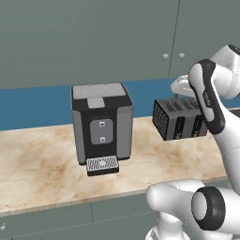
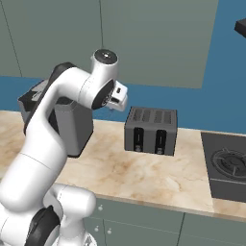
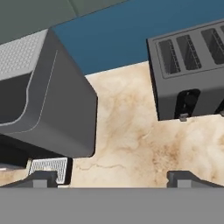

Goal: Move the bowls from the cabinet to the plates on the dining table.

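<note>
We hang our gripper (image 3: 112, 177), jaws spread wide and empty, over the beige marble worktop (image 3: 131, 135): boxy grey coffee machine (image 3: 43, 100) at nine o'clock, dark slotted toaster (image 3: 188, 70) at two.

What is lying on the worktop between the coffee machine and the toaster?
Nothing: bare marble worktop separates the coffee machine from the toaster. The hand view shows it best, with the open gripper above that stretch.
</note>
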